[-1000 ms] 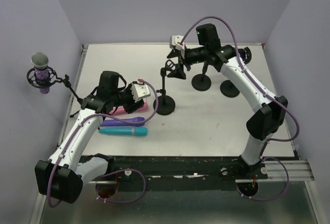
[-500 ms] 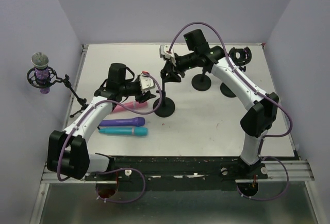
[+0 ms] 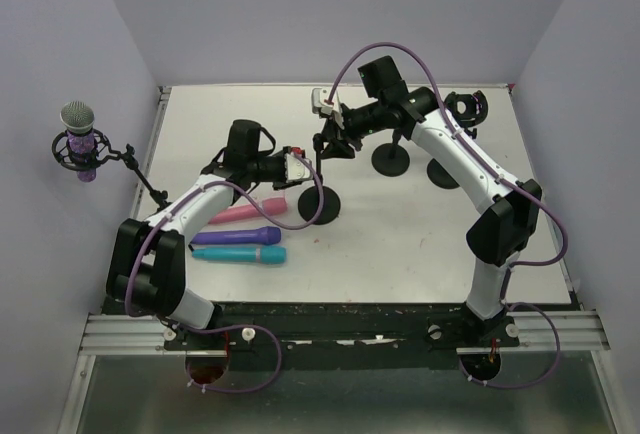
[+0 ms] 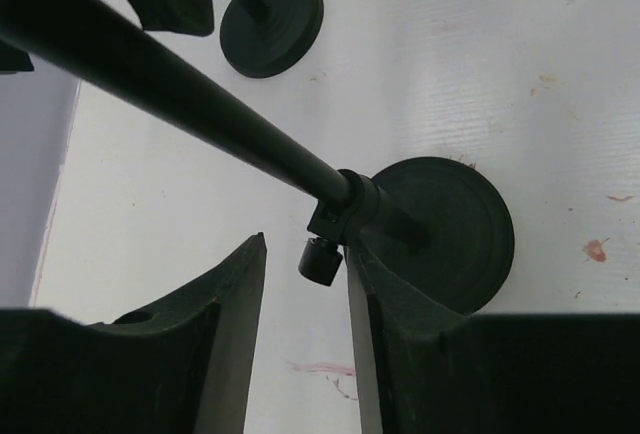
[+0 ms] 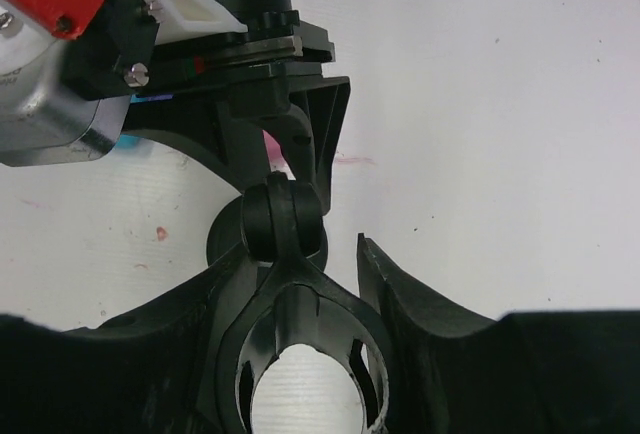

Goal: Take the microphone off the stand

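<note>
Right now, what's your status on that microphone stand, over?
Left gripper partly open, just short of stand pole. Right gripper around clip, grip unclear. Clip looks empty; pink microphone, purple microphone, teal microphone lie on table. No obstruction seen.

A robotics lab test cell: a bare white table (image 3: 420, 234) boxed in by plain lavender walls (image 3: 300, 14), with cabled robot arms (image 3: 470, 162) bolted to an aluminium rail (image 3: 560, 329).

You can read no text, label, brand, number or sign on anything in these three views.
</note>
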### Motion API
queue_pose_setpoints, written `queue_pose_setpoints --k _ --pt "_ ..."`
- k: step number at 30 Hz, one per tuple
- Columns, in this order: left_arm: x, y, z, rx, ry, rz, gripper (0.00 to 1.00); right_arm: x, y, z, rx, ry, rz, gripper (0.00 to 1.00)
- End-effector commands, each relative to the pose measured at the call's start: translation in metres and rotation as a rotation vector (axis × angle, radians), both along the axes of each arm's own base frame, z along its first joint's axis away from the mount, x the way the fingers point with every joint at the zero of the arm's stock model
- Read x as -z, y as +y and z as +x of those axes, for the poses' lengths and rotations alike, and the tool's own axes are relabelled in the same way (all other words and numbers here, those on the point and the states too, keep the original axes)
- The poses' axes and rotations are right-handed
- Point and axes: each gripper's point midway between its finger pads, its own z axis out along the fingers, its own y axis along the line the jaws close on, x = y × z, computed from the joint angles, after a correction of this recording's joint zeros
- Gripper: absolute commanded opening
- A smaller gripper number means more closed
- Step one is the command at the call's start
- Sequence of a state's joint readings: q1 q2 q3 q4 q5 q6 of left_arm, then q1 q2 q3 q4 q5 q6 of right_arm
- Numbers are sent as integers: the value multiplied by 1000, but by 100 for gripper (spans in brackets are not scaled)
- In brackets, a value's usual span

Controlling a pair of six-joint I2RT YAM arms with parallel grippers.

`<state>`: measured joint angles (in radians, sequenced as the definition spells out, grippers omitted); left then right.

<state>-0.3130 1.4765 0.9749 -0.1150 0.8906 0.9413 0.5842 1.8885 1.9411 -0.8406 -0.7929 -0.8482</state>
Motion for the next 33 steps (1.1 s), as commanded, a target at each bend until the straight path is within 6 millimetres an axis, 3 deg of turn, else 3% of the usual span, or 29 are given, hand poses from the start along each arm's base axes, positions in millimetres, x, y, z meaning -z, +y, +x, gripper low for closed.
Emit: queue_pose_setpoints --k 1,4,9,16,22,27,33 --pt "0 -12 7 50 -95 14 40 0 -4 -5 -2 -2 -25 51" --pt "9 -12 6 64 -121 53 32 -2 -5 -5 -4 -10 -28 51" --pt "15 -9 5 65 -135 74 42 -1 -9 -7 -15 -18 -44 50" --pt "24 -9 12 53 -177 106 39 2 -11 -10 -20 -20 -51 49" --pt "24 -12 11 62 -160 106 23 2 -12 -10 -17 -29 -57 49" --pt "12 -14 -17 99 5 82 0 2 -18 -10 -21 -64 -81 47" --pt "-2 -19 -63 52 466 -22 0 4 -28 -11 -49 -141 -122 46"
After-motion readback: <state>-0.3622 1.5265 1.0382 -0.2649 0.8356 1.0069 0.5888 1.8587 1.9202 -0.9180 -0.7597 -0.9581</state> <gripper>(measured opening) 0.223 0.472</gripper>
